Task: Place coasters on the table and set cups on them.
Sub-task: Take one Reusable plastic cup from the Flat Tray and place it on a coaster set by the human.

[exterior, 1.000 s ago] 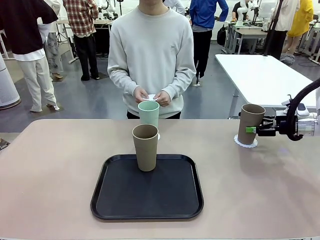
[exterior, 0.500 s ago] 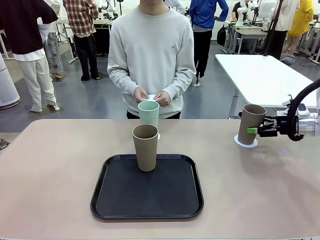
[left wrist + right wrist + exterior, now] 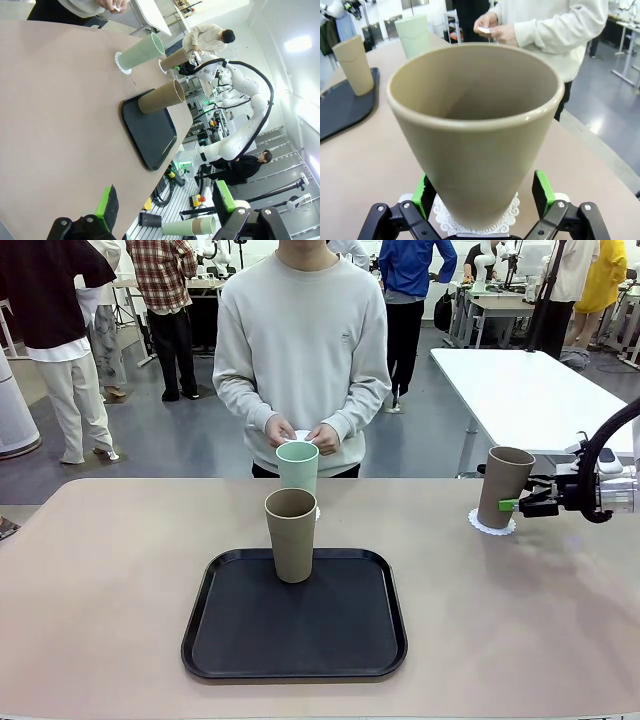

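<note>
Beware of clipping the right cup (image 3: 503,485) on the way out with the right pincer (image 3: 510,505): spread wide at present, one green pad to each side of the base, gripping nothing. Pull back crooked or lift too early and risk dragging a pad along the wall, tipping a tall, narrow-footed tumbler or sliding it off the right coaster (image 3: 492,526) underneath. Expect the light paper to shift or crease with any such nudge.

Mind the tray cup (image 3: 291,533) too, upright at the far edge of the tray (image 3: 230,640) and not yet given a coaster. Judging by the small white thing (image 3: 303,434) pinched in the person's hands (image 3: 325,436) across the table (image 3: 100,580), probably best to wait for that to be laid down first. Reach in early and risk meeting those hands, or knocking the mint cup (image 3: 297,465) just behind, already set on a white coaster (image 3: 121,62).

Note the left pincer (image 3: 165,200) as well: jaws apart, empty, hanging near the table's edge, well apart from every cup.

For a surface: matte beige, flat, bare apart from tray, cups and coasters, likely with little to stop paper sliding. Beyond: a busy hall with a glossy white table (image 3: 520,390) to the right, grey floor (image 3: 180,450), people (image 3: 60,340) standing about.
</note>
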Robot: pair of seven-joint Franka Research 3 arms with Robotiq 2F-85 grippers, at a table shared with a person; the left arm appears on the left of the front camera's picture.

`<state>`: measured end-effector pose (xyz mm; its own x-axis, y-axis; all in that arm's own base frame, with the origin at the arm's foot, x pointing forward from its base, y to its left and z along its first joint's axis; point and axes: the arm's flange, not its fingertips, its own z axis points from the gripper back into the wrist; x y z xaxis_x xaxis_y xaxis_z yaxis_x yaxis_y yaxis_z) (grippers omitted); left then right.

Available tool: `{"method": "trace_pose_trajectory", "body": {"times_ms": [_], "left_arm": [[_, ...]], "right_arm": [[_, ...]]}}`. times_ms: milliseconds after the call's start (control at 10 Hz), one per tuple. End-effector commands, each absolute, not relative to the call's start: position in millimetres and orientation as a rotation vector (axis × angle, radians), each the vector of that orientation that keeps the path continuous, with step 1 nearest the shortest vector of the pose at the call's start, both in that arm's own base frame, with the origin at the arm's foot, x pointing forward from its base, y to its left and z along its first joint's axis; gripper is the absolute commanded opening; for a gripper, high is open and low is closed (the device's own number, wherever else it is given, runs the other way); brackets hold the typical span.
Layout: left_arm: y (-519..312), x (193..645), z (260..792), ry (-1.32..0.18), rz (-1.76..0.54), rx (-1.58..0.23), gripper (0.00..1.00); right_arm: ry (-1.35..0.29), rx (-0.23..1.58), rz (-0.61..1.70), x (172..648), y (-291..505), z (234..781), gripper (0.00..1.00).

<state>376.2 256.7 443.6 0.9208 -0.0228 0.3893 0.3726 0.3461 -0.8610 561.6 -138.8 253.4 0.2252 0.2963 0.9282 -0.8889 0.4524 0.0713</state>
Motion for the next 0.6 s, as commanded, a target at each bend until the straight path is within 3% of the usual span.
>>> {"method": "trace_pose_trajectory", "body": {"times_ms": [0, 500], "left_arm": [[257.5, 374.8, 445.9, -0.334, -0.267, -1.197, 1.0], [257.5, 374.8, 445.9, -0.334, -0.267, -1.197, 1.0]], "right_arm": [[-0.992, 0.673, 0.929, 573.1, -145.4, 247.4, 1.0], [-0.99, 0.642, 0.901, 575.1, -159.1, 248.7, 1.0]]}}
